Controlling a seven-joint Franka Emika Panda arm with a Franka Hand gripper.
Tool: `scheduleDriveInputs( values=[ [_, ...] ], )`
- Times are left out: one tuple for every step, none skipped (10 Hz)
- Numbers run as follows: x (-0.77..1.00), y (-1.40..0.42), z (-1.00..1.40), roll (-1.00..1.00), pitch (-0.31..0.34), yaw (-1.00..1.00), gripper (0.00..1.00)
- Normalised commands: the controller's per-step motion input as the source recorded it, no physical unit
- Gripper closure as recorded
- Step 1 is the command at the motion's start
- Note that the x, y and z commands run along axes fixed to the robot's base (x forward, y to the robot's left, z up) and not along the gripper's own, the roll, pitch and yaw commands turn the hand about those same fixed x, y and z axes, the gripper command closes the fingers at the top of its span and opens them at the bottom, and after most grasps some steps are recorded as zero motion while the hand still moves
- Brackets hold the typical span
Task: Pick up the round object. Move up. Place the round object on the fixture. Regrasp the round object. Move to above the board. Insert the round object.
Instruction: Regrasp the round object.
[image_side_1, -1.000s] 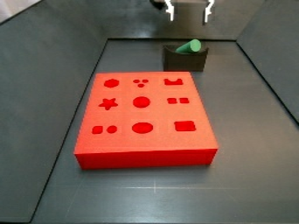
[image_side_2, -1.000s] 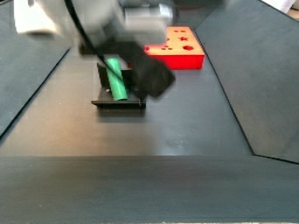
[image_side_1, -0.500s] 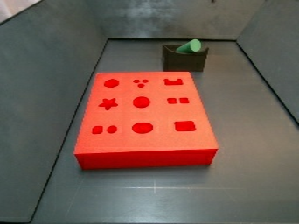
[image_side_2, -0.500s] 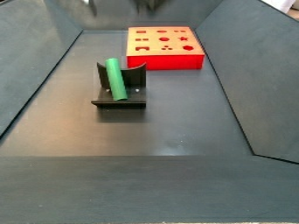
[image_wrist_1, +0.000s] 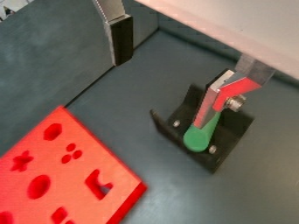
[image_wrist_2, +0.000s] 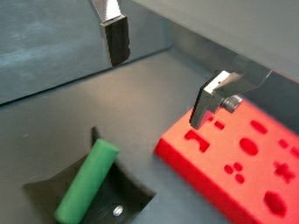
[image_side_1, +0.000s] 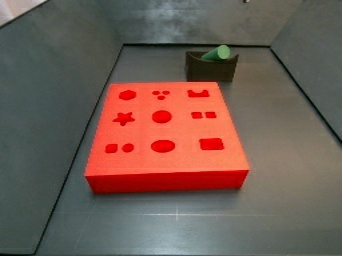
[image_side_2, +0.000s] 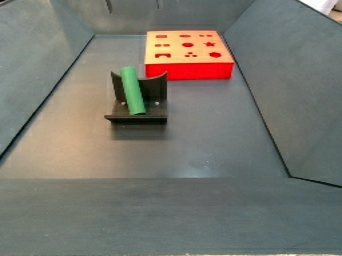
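The round object, a green peg (image_side_2: 131, 90), lies in the notch of the dark fixture (image_side_2: 136, 116); it also shows in a side view (image_side_1: 221, 51) on the fixture (image_side_1: 211, 69). The red board (image_side_1: 167, 135) (image_side_2: 187, 55) lies flat beside them. My gripper is almost out of both side views. In both wrist views the gripper (image_wrist_1: 163, 92) (image_wrist_2: 158, 92) is open and empty, high above the floor, with the peg (image_wrist_1: 197, 136) (image_wrist_2: 87, 179), the fixture (image_wrist_1: 173, 115) (image_wrist_2: 131, 198) and the board (image_wrist_1: 59, 175) (image_wrist_2: 246, 162) below.
Dark sloping walls (image_side_1: 67, 110) (image_side_2: 54, 90) enclose the grey floor on all sides. Bare floor (image_side_2: 187, 150) lies between the fixture and the near edge.
One second ago my gripper stood at the fixture by the peg; it has risen almost out of both side views. The peg stays on the fixture.
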Motion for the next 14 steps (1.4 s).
scheduleDriveInputs(
  values=[
    [-0.03, -0.02, 0.01, 1.0, -0.001, 0.03, 0.0],
    [-0.03, -0.02, 0.0, 1.0, -0.008, 0.03, 0.0],
    [-0.02, -0.02, 0.0, 1.0, -0.012, 0.04, 0.0],
    [-0.02, -0.02, 0.0, 1.0, -0.015, 0.04, 0.0],
    [-0.02, -0.02, 0.0, 1.0, -0.014, 0.04, 0.0],
    [-0.02, -0.02, 0.01, 1.0, -0.013, 0.04, 0.0],
    [0.0, -0.02, 0.01, 1.0, -0.006, 0.04, 0.0],
    [0.01, -0.02, 0.01, 1.0, -0.001, 0.04, 0.0],
    [0.02, -0.02, -0.01, 1.0, 0.007, 0.04, 0.0],
    [0.04, -0.02, -0.01, 1.0, 0.015, 0.05, 0.0],
    [0.05, -0.02, -0.01, 1.0, 0.027, 0.05, 0.0],
    [0.07, -0.03, -0.02, 1.0, 0.045, 0.06, 0.0],
    [0.08, -0.03, -0.02, 1.0, 0.065, 0.06, 0.0],
    [0.09, -0.04, -0.01, 1.0, 0.099, 0.08, 0.0]
  ],
)
